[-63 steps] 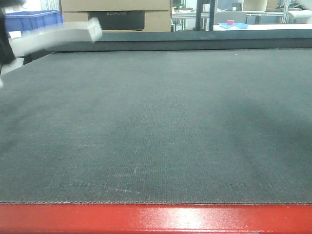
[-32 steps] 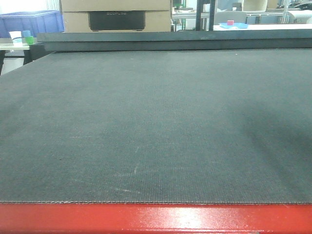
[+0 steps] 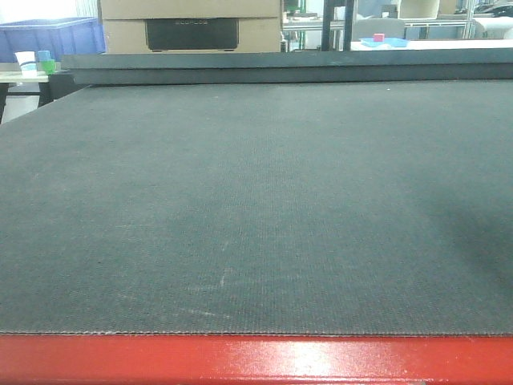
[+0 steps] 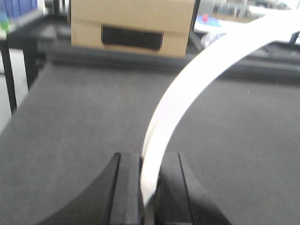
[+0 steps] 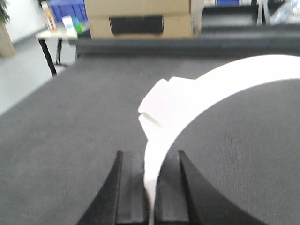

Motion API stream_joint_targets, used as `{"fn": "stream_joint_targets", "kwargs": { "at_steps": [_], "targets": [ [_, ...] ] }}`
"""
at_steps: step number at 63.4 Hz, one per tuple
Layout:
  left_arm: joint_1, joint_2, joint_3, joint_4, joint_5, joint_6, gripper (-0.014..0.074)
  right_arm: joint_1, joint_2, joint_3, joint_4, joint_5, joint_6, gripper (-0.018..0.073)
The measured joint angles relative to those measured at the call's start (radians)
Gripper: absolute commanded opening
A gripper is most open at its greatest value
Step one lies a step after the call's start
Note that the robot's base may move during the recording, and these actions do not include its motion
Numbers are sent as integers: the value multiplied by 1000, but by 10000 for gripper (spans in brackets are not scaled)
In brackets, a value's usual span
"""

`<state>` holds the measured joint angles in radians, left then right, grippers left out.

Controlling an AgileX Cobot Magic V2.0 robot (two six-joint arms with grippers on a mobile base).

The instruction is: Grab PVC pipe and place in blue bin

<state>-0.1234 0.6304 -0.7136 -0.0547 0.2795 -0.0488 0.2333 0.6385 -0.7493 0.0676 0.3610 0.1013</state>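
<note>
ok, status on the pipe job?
Left fingers shut on white curved piece, right fingers on a second white piece. Blue bin far back left, past the mat. Nothing blocking in view.

Cardboard box [image 3: 191,24] beyond grey mat [image 3: 256,208]; red front edge [image 3: 256,361].

No text or label is legible anywhere.

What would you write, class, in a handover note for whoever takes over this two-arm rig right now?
Left gripper: jaws shut on a white curved pipe.
Right gripper: jaws shut on a second white curved pipe.
Blue bin: beyond the table's far left corner.
Done: both pipes grasped, held above the table.
To do: carry them to the bin, release.
</note>
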Motion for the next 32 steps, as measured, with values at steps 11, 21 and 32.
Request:
{"fn": "stream_joint_targets", "kwargs": {
  "at_steps": [11,21,32],
  "targets": [
    [0,-33,0,8,-16,0,-111,0,-25,0,-2,-4,-2,-167],
    [0,-35,0,10,-16,-2,-111,0,-26,0,-82,-9,-2,-167],
    [0,-35,1,10,-16,-2,-111,0,-26,0,-149,-69,-2,-167]
  ]
}}
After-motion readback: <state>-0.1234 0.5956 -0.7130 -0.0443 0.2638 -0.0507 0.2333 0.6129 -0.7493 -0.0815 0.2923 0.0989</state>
